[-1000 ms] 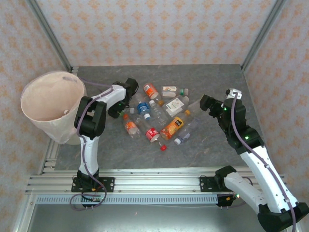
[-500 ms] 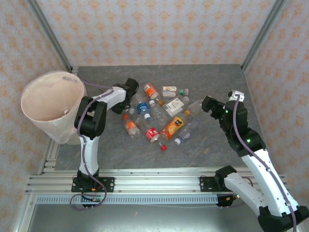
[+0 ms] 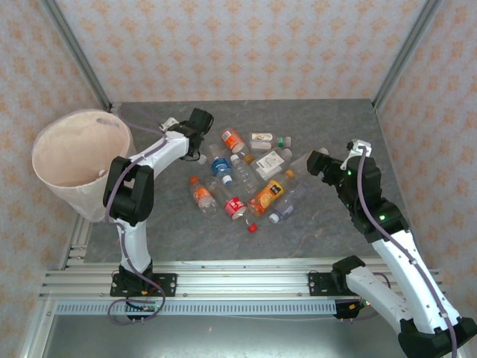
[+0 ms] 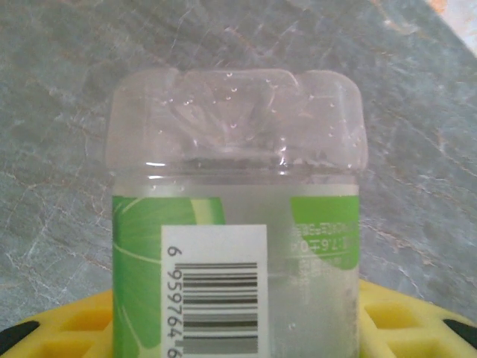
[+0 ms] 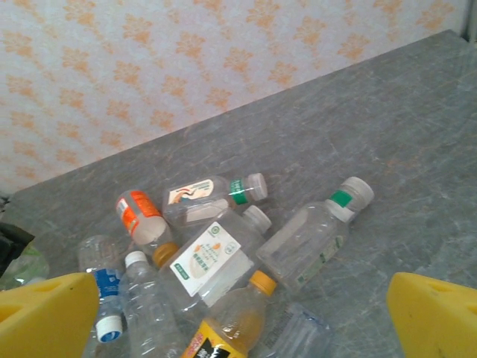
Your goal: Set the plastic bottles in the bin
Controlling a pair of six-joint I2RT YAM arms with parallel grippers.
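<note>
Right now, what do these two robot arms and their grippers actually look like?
The left arm and right arm are white tubular links joined by chunky black joints, with purple-grey cables looping alongside. Small green lights glow on the right arm. The right gripper has blocky yellow fingers; the left gripper is yellow too.

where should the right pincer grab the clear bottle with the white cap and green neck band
Probably across the mid-body of the bottle, coming down from above: it lies flat on its side, with bare table along its right side, leaving room for a finger there.
</note>
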